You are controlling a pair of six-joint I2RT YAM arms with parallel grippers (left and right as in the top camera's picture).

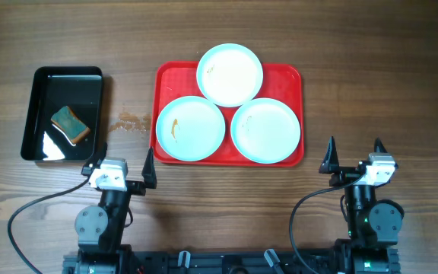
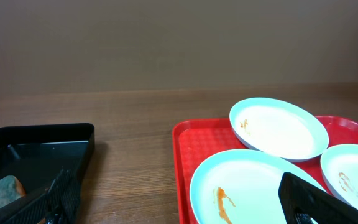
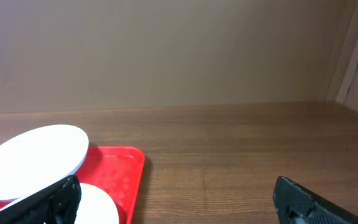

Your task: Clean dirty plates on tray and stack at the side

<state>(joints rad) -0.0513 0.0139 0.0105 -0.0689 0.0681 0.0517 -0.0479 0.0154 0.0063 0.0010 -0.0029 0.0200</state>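
The red tray (image 1: 166, 76) lies mid-table and holds three pale plates. The left plate (image 1: 190, 129) has an orange smear. The far plate (image 1: 230, 74) has a small smear near its left rim. The right plate (image 1: 265, 129) has faint marks. My left gripper (image 1: 124, 158) is open and empty, just short of the tray's near-left corner. My right gripper (image 1: 354, 154) is open and empty, off the tray's near-right corner. The left wrist view shows the tray (image 2: 188, 143), smeared plate (image 2: 253, 186), far plate (image 2: 278, 127) and right plate (image 2: 353, 174). The right wrist view shows the tray (image 3: 120, 165) and two plates (image 3: 33, 158).
A black glossy tray (image 1: 67, 71) stands at the left with a green-and-brown sponge (image 1: 71, 124) in it; it also shows in the left wrist view (image 2: 48, 129). Brown spill marks (image 1: 131, 122) lie on the wood between the two trays.
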